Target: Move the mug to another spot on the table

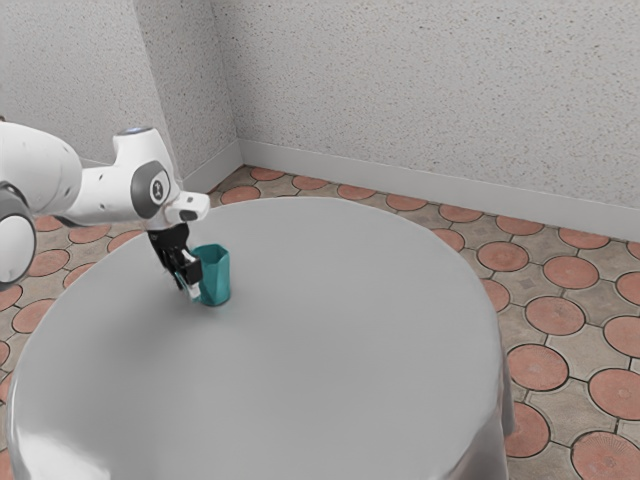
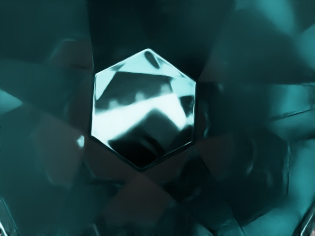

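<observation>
The glossy teal mug (image 1: 213, 275) is hexagonal and faceted.

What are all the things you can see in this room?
mug: one, teal, upright on the table, toward the exterior view's left; the wrist view looks down inside it
table: one, grey, round, middle of the room
floor tiles: many, reddish-brown with grey between, around the table
walls: two, speckled grey, meeting in a corner behind the table
baseboard: one strip, white, along the foot of the walls
arm: one, white, coming in from the exterior view's left
claw: one, black, at the mug's rim on the arm's side
</observation>
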`<move>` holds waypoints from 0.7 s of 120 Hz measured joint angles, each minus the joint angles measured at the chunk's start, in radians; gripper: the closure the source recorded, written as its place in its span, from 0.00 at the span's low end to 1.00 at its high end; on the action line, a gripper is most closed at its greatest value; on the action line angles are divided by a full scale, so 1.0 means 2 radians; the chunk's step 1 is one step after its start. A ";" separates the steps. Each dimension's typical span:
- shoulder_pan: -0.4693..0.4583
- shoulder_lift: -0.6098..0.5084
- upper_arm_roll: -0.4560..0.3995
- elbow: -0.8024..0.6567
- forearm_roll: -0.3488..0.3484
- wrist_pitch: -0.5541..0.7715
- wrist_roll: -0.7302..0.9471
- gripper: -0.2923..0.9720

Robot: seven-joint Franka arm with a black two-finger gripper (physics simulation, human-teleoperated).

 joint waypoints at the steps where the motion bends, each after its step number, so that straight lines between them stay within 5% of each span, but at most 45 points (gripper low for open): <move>1: 0.000 0.000 0.000 0.000 0.000 0.000 0.000 0.58; 84: -0.011 -0.034 -0.001 0.000 0.007 0.005 0.000 0.73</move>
